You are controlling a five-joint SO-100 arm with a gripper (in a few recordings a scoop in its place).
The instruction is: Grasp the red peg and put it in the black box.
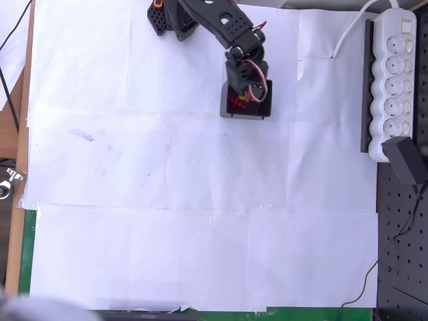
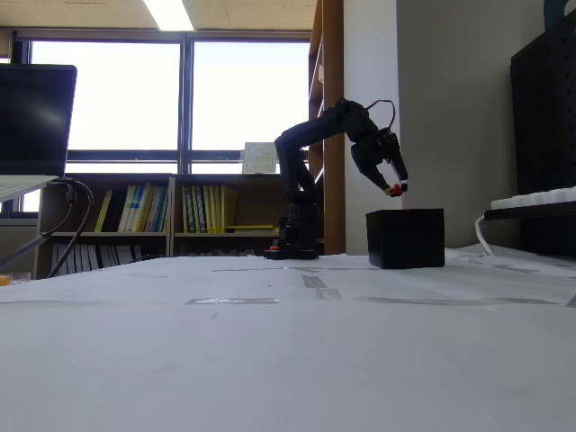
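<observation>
The black box (image 1: pixel 262 112) stands on the white paper near the table's far edge; in the fixed view the black box (image 2: pixel 405 238) sits right of the arm's base. My gripper (image 2: pixel 396 188) hangs a little above the box's top, pointing down, and is shut on the small red peg (image 2: pixel 393 191). From overhead my gripper (image 1: pixel 239 100) covers much of the box's opening, and the red peg (image 1: pixel 235 103) is at the fingertips, nearer the box's middle than the dark-red things lying in the box's left part. The peg is above the rim, not inside the box.
A long white power strip (image 1: pixel 394 83) lies along the right side, with a black adapter (image 1: pixel 408 160) and cables. The arm's base (image 1: pixel 170 17) is at the top edge. White paper sheets (image 1: pixel 200 221) cover the table, with a perforated black board (image 1: pixel 401 254) at the right.
</observation>
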